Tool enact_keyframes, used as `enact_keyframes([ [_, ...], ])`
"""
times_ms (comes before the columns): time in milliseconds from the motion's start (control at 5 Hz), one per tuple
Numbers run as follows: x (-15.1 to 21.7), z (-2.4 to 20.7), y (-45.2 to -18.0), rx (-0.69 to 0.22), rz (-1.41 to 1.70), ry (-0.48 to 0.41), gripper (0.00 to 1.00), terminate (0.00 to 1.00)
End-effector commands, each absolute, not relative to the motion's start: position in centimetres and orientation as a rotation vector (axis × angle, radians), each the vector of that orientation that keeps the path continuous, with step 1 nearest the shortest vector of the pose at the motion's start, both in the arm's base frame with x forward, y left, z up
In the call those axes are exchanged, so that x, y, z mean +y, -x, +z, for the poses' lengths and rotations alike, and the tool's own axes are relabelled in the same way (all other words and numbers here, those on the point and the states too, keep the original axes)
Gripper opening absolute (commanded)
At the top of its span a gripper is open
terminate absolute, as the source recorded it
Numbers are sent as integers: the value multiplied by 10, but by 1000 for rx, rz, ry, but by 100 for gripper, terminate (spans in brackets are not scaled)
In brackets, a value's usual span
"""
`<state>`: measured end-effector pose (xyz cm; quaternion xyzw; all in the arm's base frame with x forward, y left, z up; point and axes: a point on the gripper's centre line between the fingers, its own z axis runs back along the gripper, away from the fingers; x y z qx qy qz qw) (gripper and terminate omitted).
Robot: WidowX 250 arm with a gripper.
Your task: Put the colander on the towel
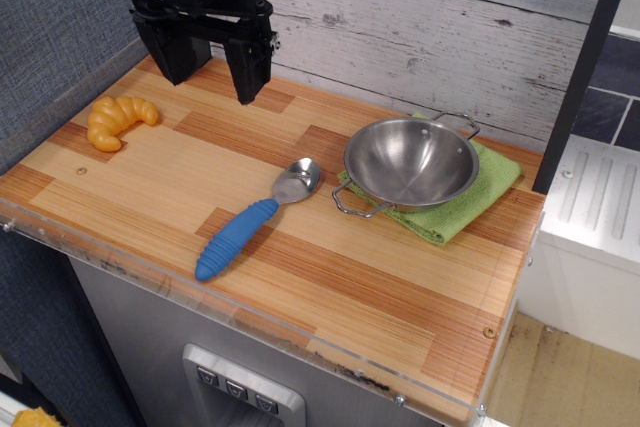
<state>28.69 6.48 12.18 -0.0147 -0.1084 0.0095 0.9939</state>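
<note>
- Here the colander [411,162] sits on the green towel [470,197], at the right side of the wooden counter [330,267].
- The black gripper [212,72] hangs over the back left part, its fingers spread apart and holding nothing.
- A blue-handled spoon [250,222] lies just left of the colander; a yellow croissant [115,119] lies far left.
- No readable writing or brand is visible.

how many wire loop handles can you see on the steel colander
2: one thin wire loop handle at the back right of the round shiny steel colander, the other at its front left, over the wooden counter.
</note>
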Motion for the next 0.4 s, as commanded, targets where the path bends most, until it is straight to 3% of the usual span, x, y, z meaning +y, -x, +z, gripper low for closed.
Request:
enact_keyframes([
  [0, 62, 134, -278, -253, 4, 9, 100, 0],
  [200, 62, 134, -278, -253, 4, 9, 100, 100],
])
